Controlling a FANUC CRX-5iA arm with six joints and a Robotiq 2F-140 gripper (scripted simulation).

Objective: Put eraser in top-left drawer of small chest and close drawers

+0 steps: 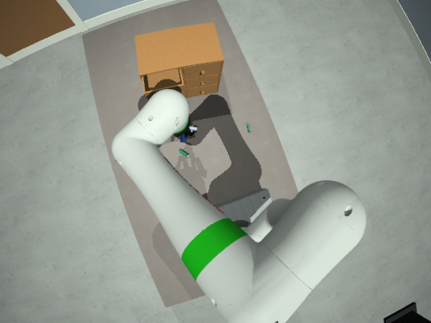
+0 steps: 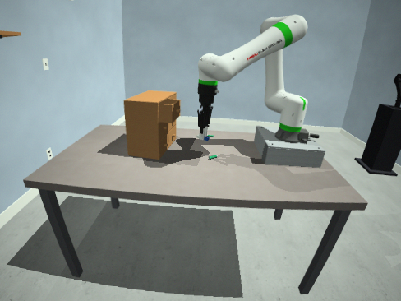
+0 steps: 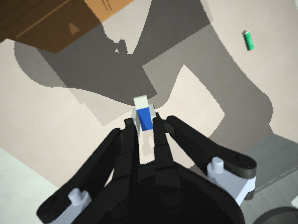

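Observation:
My gripper (image 3: 144, 112) (image 2: 204, 135) is shut on the eraser (image 3: 144, 117) (image 1: 191, 129) (image 2: 205, 138), a small blue and white block held between the fingertips. It hangs well above the table, a short way in front of the small wooden chest (image 1: 178, 46) (image 2: 144, 123) (image 3: 47, 22). The top-row left drawer (image 1: 162, 79) (image 2: 171, 108) is pulled partly out and looks empty. The other drawers are pushed in. In the top view my arm hides most of the gripper.
One green battery (image 1: 184, 153) (image 2: 213, 156) lies on the table near the gripper. Another green battery (image 1: 248, 127) (image 3: 248, 40) lies further right. The robot's grey base (image 1: 247, 205) (image 2: 288, 153) stands on the table opposite the chest.

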